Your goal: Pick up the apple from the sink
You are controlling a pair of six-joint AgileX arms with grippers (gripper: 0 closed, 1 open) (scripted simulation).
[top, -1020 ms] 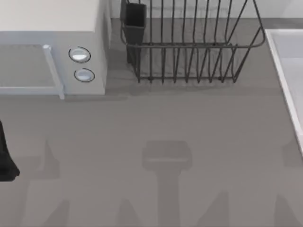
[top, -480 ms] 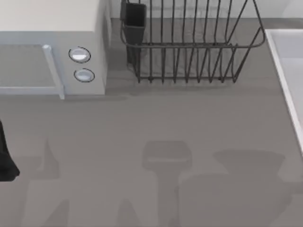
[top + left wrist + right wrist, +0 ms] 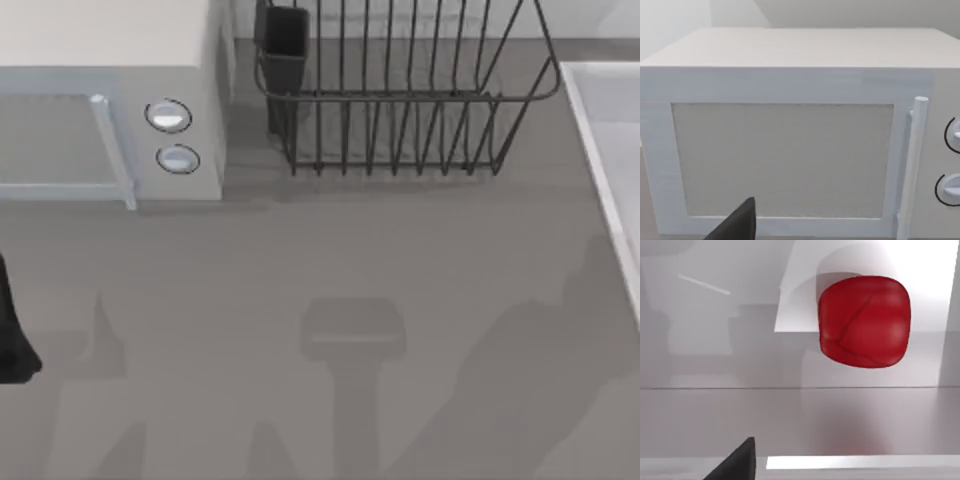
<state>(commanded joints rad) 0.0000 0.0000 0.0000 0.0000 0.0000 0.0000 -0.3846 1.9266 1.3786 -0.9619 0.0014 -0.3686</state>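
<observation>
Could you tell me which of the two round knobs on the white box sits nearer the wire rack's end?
Neither clearly; the lower knob sits below the upper one on the box's front.

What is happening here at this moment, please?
An AgileX arm pair is working at a table to take the apple out of the sink at the table's right edge. The right wrist view looks onto the apple lying on the pale sink floor, not yet grasped. The left arm is parked at the table's left edge, facing the white box with two knobs.
</observation>
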